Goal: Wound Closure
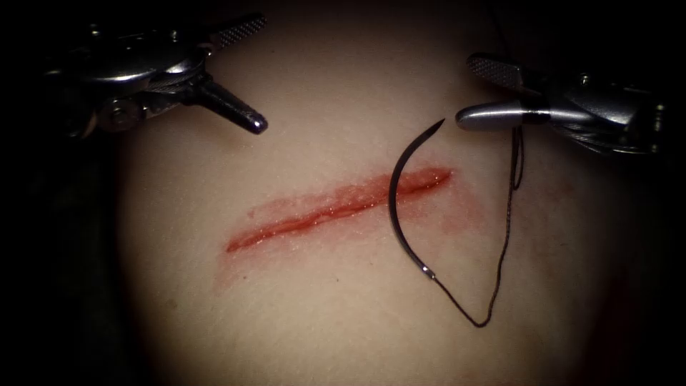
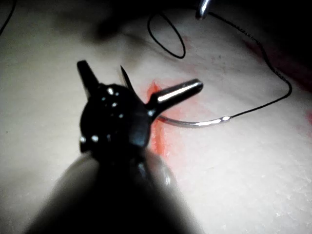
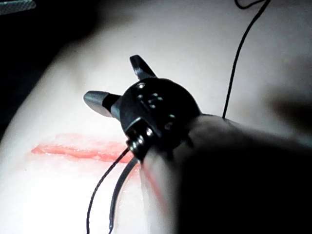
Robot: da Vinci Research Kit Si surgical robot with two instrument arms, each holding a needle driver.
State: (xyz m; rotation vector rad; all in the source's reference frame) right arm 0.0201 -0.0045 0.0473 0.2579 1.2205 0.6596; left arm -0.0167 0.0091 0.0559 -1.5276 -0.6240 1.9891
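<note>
The tissue (image 1: 343,300) bears a red slanting cut (image 1: 336,206). A curved needle (image 1: 395,207) lies on the surface across the cut's right end, held by neither tool, with its tip up towards the right tool. From its lower end, black thread (image 1: 504,250) loops down and climbs to the right tool's lower jaw. My left tool (image 1: 261,75) hovers open and holds nothing above the cut's left half. My right tool (image 1: 466,91) is open just right of the needle tip, gripping nothing. Left wrist view: open left tool (image 2: 140,76), needle (image 2: 195,123). Right wrist view: open right tool (image 3: 113,79), cut (image 3: 73,148).
Red fluid stains the tissue around the cut's right end (image 1: 457,214). More thread (image 2: 168,34) lies looped on the tissue beyond the cut. The tissue falls away into dark at both sides.
</note>
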